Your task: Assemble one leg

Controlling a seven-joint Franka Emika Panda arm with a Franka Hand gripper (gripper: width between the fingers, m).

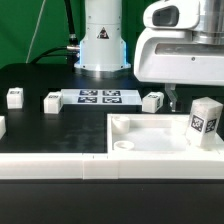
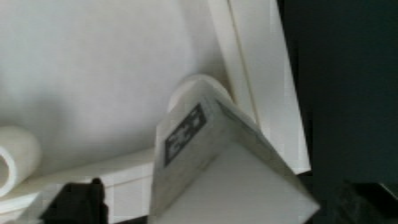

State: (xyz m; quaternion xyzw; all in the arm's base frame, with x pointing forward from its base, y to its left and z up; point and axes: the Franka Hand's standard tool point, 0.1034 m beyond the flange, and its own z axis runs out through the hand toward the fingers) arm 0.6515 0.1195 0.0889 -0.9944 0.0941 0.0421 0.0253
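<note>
A leg, a white oblong block with a marker tag on its front, stands upright on the large white panel near its right rim. My gripper hangs just above and around it. In the wrist view the leg fills the space between my two dark fingertips, with a gap on each side. The jaws are open and not touching it. A round corner hole of the panel shows beside the leg.
Three more legs lie on the black table: two at the exterior view's left and one near the panel's far edge. The marker board lies in front of the robot base.
</note>
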